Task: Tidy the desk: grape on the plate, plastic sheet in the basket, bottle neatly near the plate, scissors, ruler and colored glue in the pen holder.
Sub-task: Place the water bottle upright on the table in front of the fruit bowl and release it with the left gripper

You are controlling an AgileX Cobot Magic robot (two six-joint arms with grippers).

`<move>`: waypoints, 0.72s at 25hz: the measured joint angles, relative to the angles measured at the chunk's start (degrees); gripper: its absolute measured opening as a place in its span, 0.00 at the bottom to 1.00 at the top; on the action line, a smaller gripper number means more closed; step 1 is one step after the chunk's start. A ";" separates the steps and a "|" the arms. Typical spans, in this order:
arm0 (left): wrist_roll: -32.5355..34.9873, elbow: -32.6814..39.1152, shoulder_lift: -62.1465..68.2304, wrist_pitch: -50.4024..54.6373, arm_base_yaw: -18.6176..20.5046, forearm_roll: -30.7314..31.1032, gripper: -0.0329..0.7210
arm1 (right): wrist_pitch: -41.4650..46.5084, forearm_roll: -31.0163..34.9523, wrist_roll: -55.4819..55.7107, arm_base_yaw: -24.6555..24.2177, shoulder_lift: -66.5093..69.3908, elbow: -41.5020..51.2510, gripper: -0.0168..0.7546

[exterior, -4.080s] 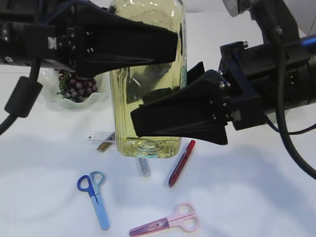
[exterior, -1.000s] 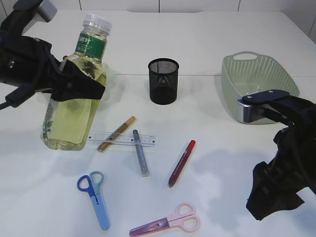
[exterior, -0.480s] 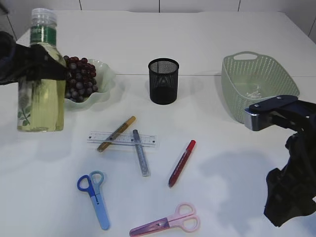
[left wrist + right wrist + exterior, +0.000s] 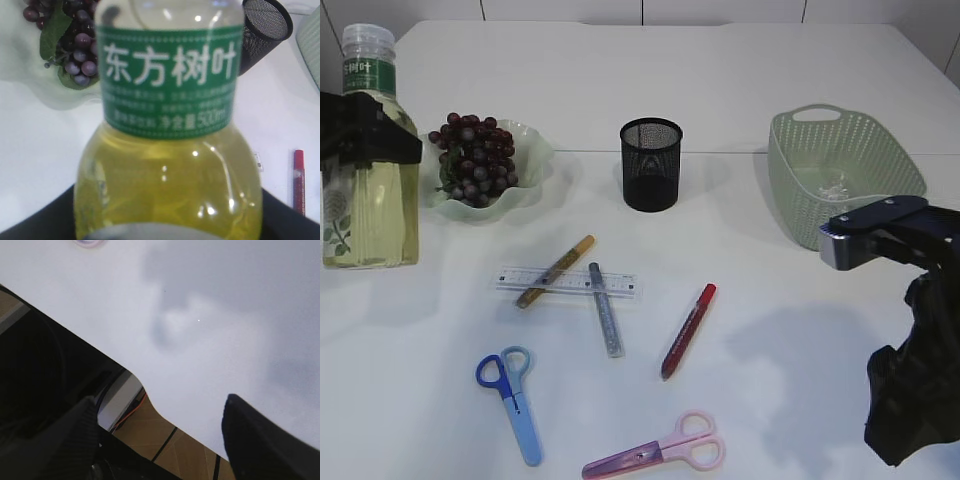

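Left claw (image 4: pixel 365 140) is clamped on the bottle (image 4: pixel 362 165), gripping its upper body just under the green label; the bottle is held upright over the far left of the table (image 4: pixel 620 70), its base clear of the surface. Just beside it to the right: plate (image 4: pixel 525 185) with the grapes (image 4: pixel 475 160) piled on it. Pen holder (image 4: pixel 651 165) stands near table centre, basket (image 4: pixel 840 170) at right with the plastic sheet (image 4: pixel 835 185) inside. Ruler (image 4: pixel 620 285) lies mid-table with gold (image 4: pixel 557 270) and silver glue sticks (image 4: pixel 605 310) crossing it, red one (image 4: pixel 688 330) apart. Blue scissors (image 4: pixel 510 400) and pink scissors (image 4: pixel 655 452) lie nearest. Right claw (image 4: pixel 160 440) hangs spread open, holding nothing, over the table edge
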 joint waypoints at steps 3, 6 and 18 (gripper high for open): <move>-0.52 0.00 0.10 -0.57 0.00 -0.10 0.64 | 0.64 0.00 0.10 0.00 0.00 0.00 0.79; -1.71 0.00 0.10 -2.58 0.00 0.17 0.64 | 1.01 0.00 0.10 0.00 0.00 0.00 0.79; -4.89 0.00 3.38 -6.41 0.04 9.53 0.64 | 1.27 0.00 0.10 0.00 0.00 0.00 0.79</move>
